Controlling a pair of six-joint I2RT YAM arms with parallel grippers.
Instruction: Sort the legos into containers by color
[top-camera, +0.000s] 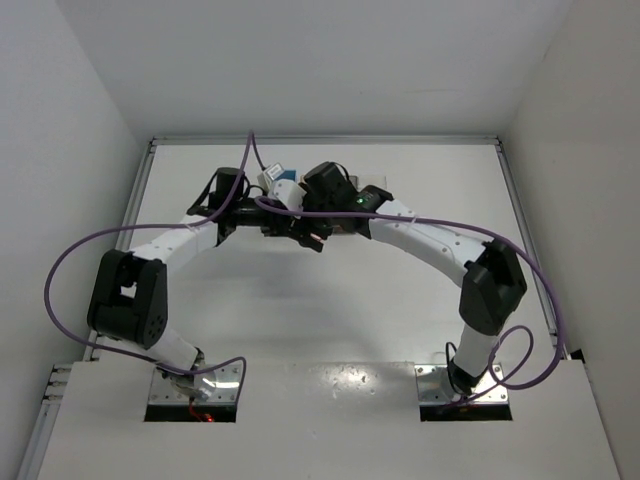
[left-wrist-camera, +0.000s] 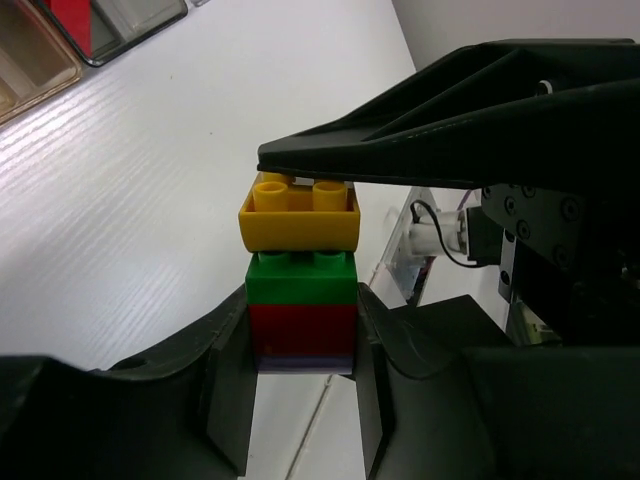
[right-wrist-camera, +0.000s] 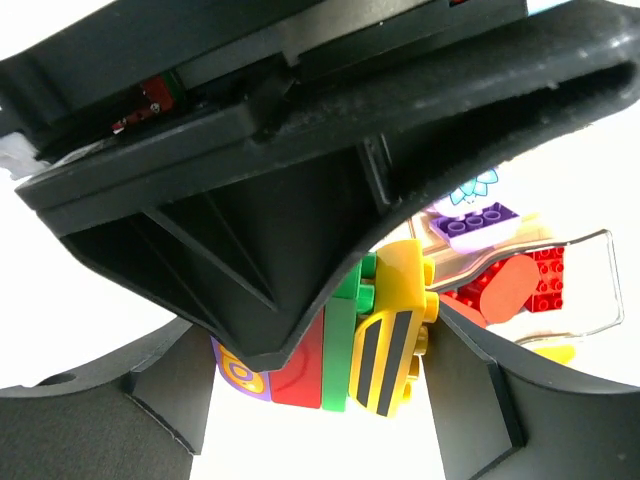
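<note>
A stack of legos hangs in the air: a yellow brick (left-wrist-camera: 298, 215) on a green one (left-wrist-camera: 301, 280), then red (left-wrist-camera: 303, 330), with a thin purple one (left-wrist-camera: 303, 362) at the bottom. My left gripper (left-wrist-camera: 303, 335) is shut on the red and purple part. My right gripper (right-wrist-camera: 320, 375) is shut on the same stack lengthwise. One of its fingers (left-wrist-camera: 420, 150) presses on the yellow studs. The striped yellow brick (right-wrist-camera: 395, 345) lies at one jaw and the purple brick (right-wrist-camera: 238, 372) at the other. Both grippers meet at mid-back of the table (top-camera: 300, 228).
A tan bin (left-wrist-camera: 30, 75) and a dark grey bin (left-wrist-camera: 135, 20) lie on the table beyond the left gripper. A clear bin (right-wrist-camera: 598, 285) holds red bricks (right-wrist-camera: 545, 280); a purple brick (right-wrist-camera: 480, 220) lies just past it. A blue bin (top-camera: 288, 188) peeks out behind the arms.
</note>
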